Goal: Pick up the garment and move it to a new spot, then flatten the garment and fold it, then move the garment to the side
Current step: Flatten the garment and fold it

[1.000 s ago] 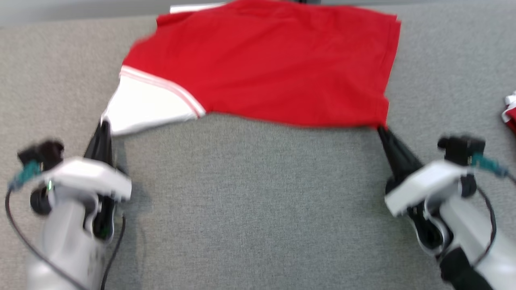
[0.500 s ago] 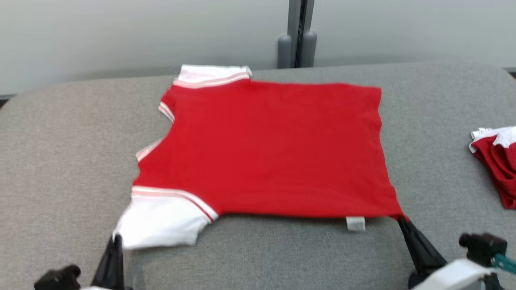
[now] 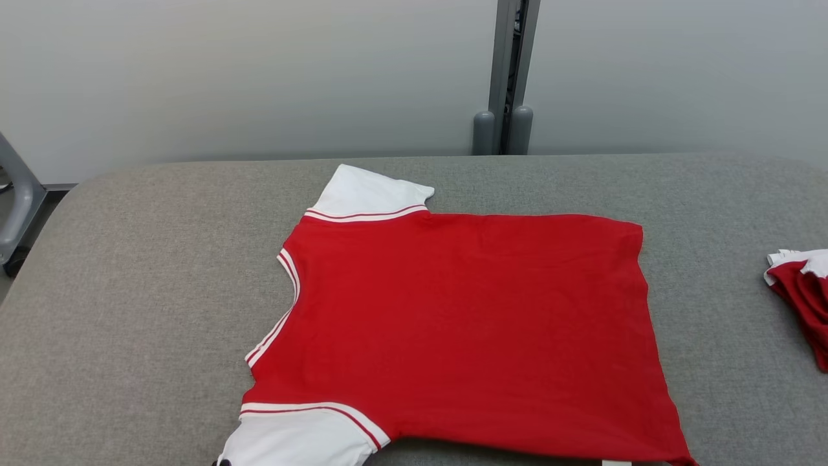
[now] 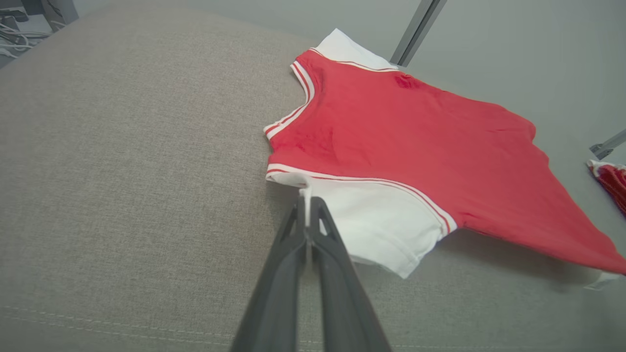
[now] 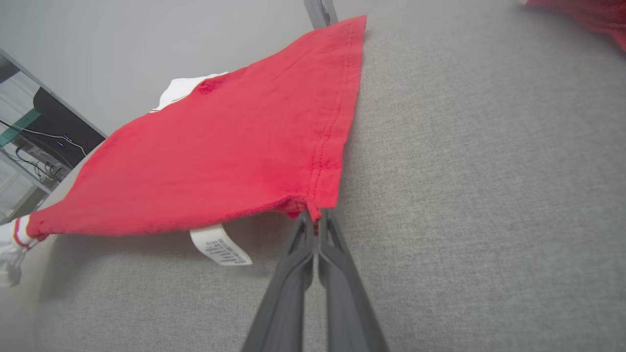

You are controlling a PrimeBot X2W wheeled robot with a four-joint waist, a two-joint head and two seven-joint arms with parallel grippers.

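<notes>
The garment (image 3: 466,323) is a red T-shirt with white sleeves, spread nearly flat on the grey padded table (image 3: 129,291), collar to the left. In the left wrist view my left gripper (image 4: 307,205) is shut on the edge of the near white sleeve (image 4: 371,220), which is lifted slightly off the table. In the right wrist view my right gripper (image 5: 315,217) is shut on the near hem corner of the garment (image 5: 220,146). That corner is raised a little, and a white care label (image 5: 220,247) hangs beneath the edge.
A second red and white garment (image 3: 802,291) lies bunched at the table's right edge. A grey post (image 3: 508,77) stands behind the table against a pale wall. Bare table surface stretches to the left and right of the shirt.
The head camera has tilted up, so both grippers have slid off the bottom of its picture and the far sleeve and wall now show. Both grips on the garment are unchanged.
</notes>
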